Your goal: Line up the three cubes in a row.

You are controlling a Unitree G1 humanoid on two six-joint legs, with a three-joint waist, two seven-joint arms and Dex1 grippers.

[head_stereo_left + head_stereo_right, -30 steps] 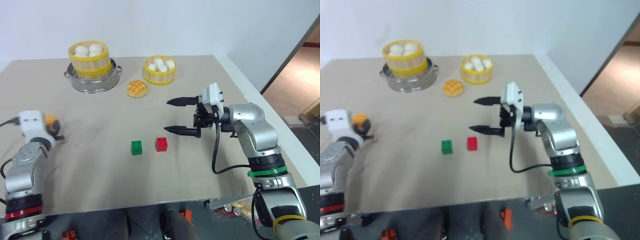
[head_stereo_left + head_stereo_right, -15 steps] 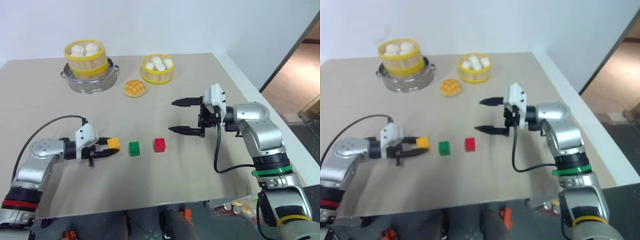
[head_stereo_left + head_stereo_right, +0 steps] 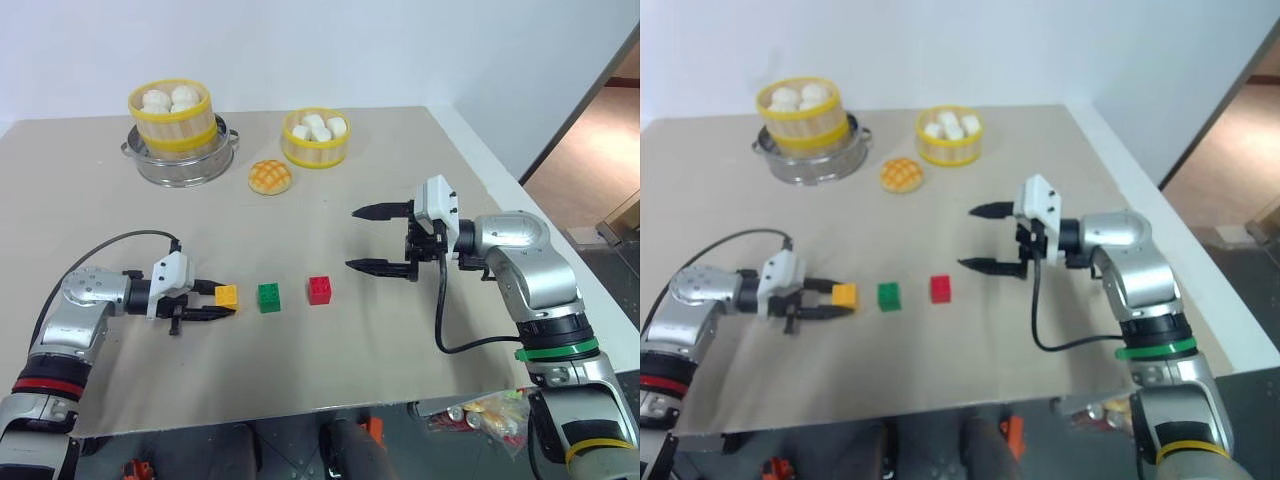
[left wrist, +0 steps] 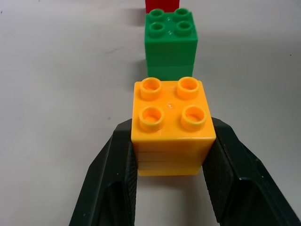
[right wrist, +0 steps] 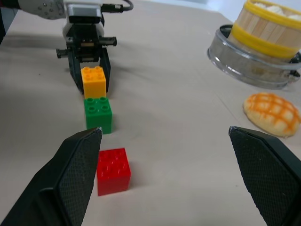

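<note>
The three cubes lie in a line on the tan table. The orange-yellow cube (image 3: 227,295) is at the left, the green cube (image 3: 269,297) in the middle and the red cube (image 3: 320,290) at the right. My left gripper (image 3: 225,300) is shut on the orange-yellow cube (image 4: 171,125), one black finger (image 4: 117,174) on each side, low at the table and close beside the green cube (image 4: 170,44). My right gripper (image 3: 352,238) hovers open to the right of the red cube (image 5: 113,169), holding nothing.
A bamboo steamer of white buns on a metal pot (image 3: 170,115) stands at the back left, and a second steamer (image 3: 316,140) sits behind the middle. A golden-brown bun (image 3: 270,177) lies between them. The table's right edge (image 3: 500,180) runs behind my right arm.
My left arm swung in from the far left with the orange-yellow cube and brought it down beside the green cube. The right gripper stayed open and barely moved.
</note>
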